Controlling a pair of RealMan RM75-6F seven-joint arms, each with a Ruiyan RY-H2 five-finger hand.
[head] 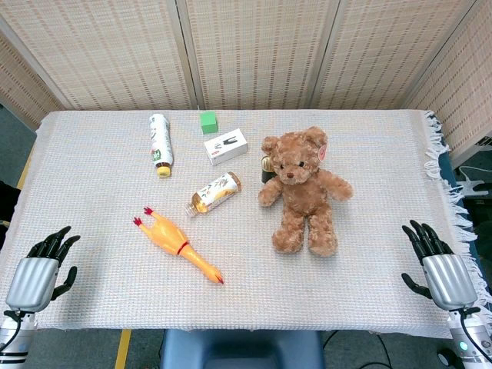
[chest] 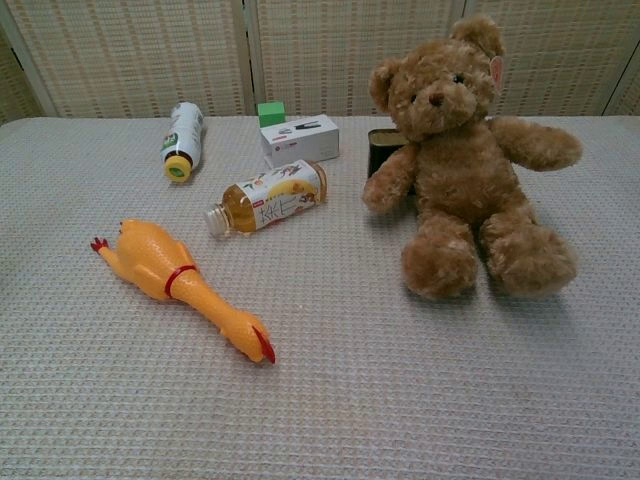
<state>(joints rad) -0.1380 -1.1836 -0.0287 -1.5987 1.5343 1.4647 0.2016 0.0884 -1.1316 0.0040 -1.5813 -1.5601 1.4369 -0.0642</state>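
Resting at the near left corner of the cloth-covered table [head: 92,154], the left hand [head: 40,273] lies released, fingers apart, grasping nothing. Nearest to it is the yellow rubber chicken [head: 178,246], lying on its side with its red feet toward the left hand and its beak toward the near edge, well apart from the hand. Farther back lies a white bottle [head: 160,143] on its side. Right of it lies a small juice bottle [head: 214,193], also on its side, with a green block [head: 208,122] and a white box [head: 226,146] behind it. A brown teddy bear [head: 302,190] sits upright, a dark tin [chest: 382,150] just behind its arm. At the near right corner, the right hand [head: 438,265] is likewise released, fingers spread, holding nothing, well apart from the bear.
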